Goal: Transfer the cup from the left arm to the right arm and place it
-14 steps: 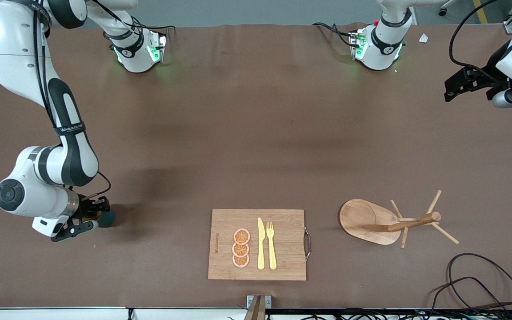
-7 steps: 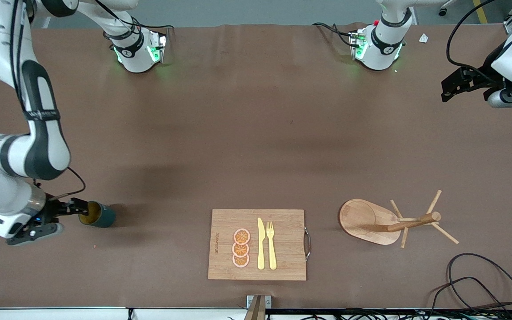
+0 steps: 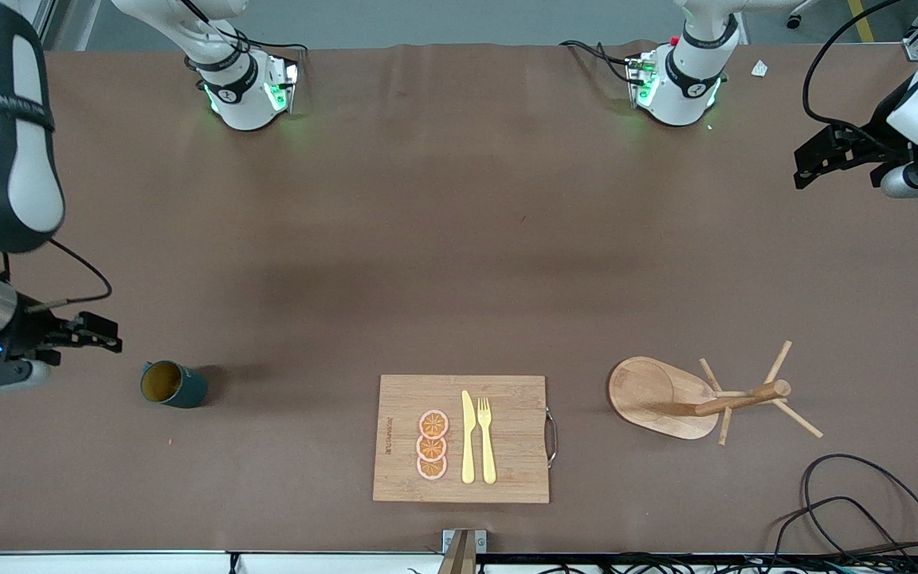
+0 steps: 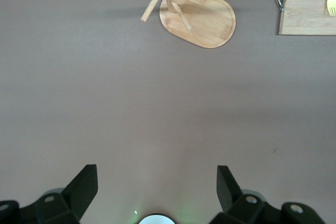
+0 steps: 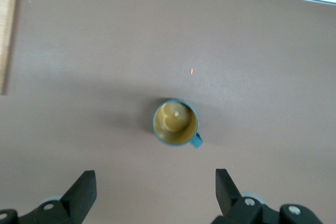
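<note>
Right end effector (image 3: 96, 339) hangs spread and empty over the desk (image 3: 459, 239) edge at the right arm's end. The cup (image 3: 172, 385) stands free and upright on the desk there, near the front edge: placed, I judge. Its long axis is vertical, mouth up, handle barely visible. Left end effector (image 3: 817, 155) waits, spread and empty, over the left arm's edge.

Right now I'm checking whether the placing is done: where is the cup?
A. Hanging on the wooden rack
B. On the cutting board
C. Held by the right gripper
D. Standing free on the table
D: the cup stands on the table, right gripper open beside it.
</note>
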Robot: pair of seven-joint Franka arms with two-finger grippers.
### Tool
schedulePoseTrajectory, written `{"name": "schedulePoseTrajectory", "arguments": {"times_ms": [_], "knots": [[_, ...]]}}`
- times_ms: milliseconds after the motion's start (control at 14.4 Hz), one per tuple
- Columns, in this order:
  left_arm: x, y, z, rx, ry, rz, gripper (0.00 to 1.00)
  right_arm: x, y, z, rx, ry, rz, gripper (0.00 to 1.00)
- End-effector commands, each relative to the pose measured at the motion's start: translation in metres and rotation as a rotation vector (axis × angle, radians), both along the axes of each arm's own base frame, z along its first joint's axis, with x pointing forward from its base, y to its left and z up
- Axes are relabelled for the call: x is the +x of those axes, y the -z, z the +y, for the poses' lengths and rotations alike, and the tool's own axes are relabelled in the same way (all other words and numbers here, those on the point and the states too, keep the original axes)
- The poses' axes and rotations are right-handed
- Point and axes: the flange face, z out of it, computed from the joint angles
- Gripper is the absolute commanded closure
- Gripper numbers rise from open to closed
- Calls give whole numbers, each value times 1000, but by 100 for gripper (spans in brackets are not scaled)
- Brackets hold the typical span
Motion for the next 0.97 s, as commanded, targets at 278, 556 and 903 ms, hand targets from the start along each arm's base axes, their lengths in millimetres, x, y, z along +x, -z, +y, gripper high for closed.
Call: {"name": "schedulePoseTrajectory", "arguments": {"times_ms": [278, 556, 903], "knots": [[0, -6, -7, -11, 23, 6, 0, -67, -104, -12, 9, 202, 2, 0], [-1, -6, -9, -15, 27, 9, 0, -104, -159, -11, 17, 239, -40, 0], [-3, -5, -8, -11, 25, 28, 0, -124, -159, -19, 10, 254, -40, 0]]}}
